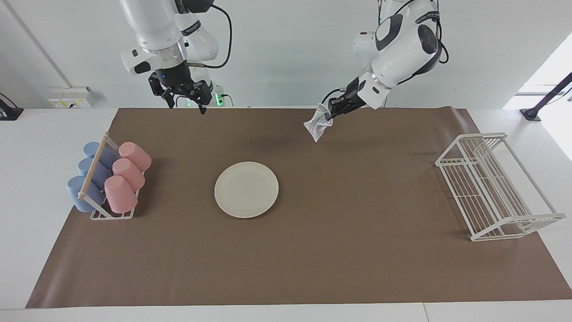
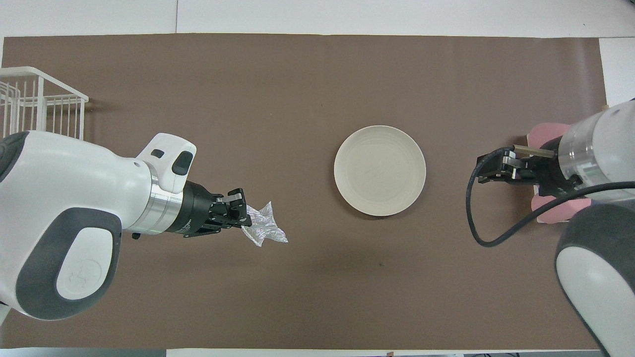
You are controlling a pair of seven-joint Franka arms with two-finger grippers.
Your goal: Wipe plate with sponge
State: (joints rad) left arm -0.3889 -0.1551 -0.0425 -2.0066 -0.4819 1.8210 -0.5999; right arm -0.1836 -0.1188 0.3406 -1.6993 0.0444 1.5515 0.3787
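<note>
The cream-white plate [image 1: 246,189] [image 2: 379,170] lies flat in the middle of the brown mat. My left gripper [image 1: 330,115] [image 2: 246,219] is shut on one corner of the silvery, wrinkly sponge [image 1: 316,125] [image 2: 266,231]. The sponge hangs from it in the air over the mat, toward the left arm's end from the plate. My right gripper [image 1: 187,107] [image 2: 488,169] is open and holds nothing. It is raised over the mat between the plate and the cup rack.
A rack of pink and blue cups [image 1: 109,179] [image 2: 545,135] stands at the right arm's end of the mat. A white wire rack [image 1: 491,188] [image 2: 34,101] stands at the left arm's end. The brown mat [image 1: 357,250] covers most of the table.
</note>
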